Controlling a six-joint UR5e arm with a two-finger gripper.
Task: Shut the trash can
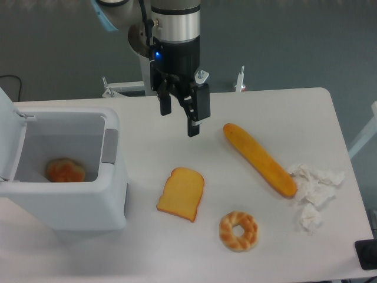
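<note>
hovering claw (179, 116) (fingers spread, downward)

A large white boxy plastic trash can (70, 203) is seen at the table's left side. Its hinged white lid (9, 138) is raised upright, and a grey latch tab (109, 145) is set on the right rim

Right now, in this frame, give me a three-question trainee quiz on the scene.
1. True or false: the trash can is closed.
2. What lies nearest below the gripper: A) toast slice, B) crumpled tissue, C) baguette?
3. Fill in: the gripper holds ____.

Key: 1 false, its lid stands up at the left, and a round pastry shows inside. 2 A. 3 nothing; jaws apart.
</note>
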